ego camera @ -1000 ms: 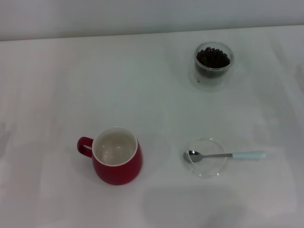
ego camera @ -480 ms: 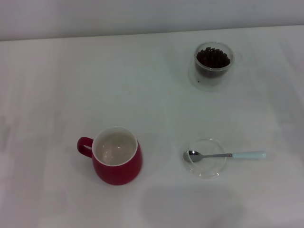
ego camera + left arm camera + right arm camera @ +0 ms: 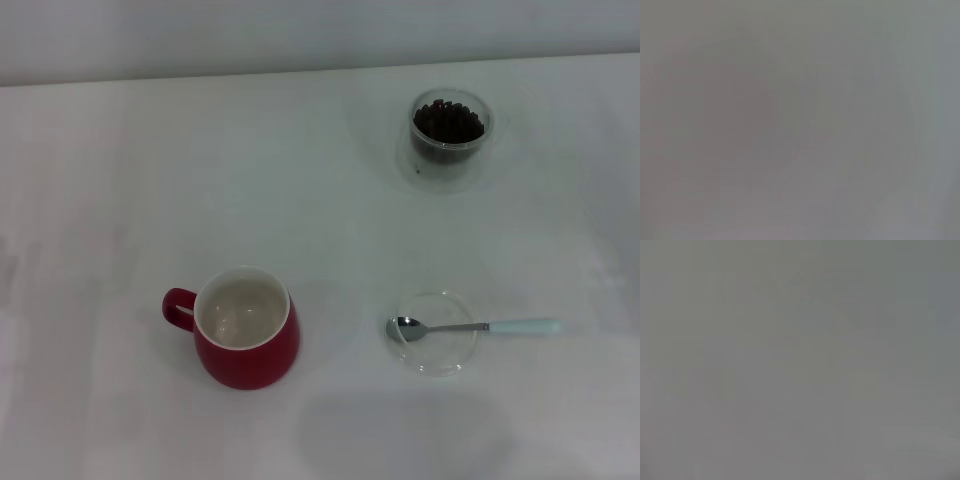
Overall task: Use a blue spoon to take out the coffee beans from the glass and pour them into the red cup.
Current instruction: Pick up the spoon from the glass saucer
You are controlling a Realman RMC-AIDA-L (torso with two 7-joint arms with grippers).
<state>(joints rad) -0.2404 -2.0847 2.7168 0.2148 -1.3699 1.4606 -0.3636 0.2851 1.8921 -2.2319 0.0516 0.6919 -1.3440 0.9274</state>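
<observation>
In the head view the red cup (image 3: pixel 246 330) stands at the front left, handle to the left, its cream inside empty. The blue spoon (image 3: pixel 475 326) lies at the front right, its metal bowl resting on a flat clear saucer (image 3: pixel 432 350) and its pale blue handle pointing right. The glass (image 3: pixel 449 135) stands at the back right, holding a heap of dark coffee beans (image 3: pixel 449 121). Neither gripper shows in any view. Both wrist views show only plain grey.
All things stand on a white table (image 3: pixel 150 180) whose far edge meets a pale wall. A wide bare stretch lies between the red cup and the glass.
</observation>
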